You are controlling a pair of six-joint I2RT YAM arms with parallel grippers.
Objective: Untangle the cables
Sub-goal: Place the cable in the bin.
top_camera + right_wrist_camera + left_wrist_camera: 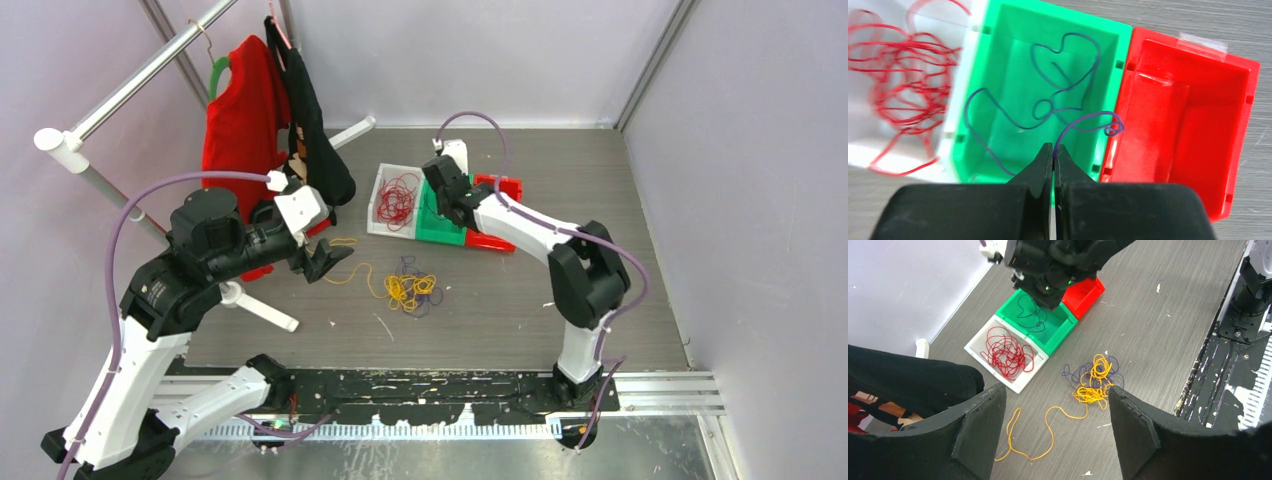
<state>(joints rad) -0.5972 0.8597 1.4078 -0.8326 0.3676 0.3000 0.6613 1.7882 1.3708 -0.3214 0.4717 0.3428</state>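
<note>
A tangle of yellow-orange and purple cables point(412, 288) lies on the grey table; it also shows in the left wrist view point(1094, 382), with a loose orange strand point(1048, 425) trailing left. Red cables point(397, 199) fill the white bin point(377, 222). A purple cable point(1048, 85) lies in the green bin point(993, 65). My right gripper point(1053, 150) is shut on the purple cable over the green bin's near wall. My left gripper point(1050, 440) is open and empty, above the table over the orange strand.
An empty red bin point(1188, 125) sits right of the green one. A clothes rack point(130, 85) with a red shirt point(240, 110) and black garment point(315, 130) stands at the back left. The black garment reaches the left gripper point(908, 380).
</note>
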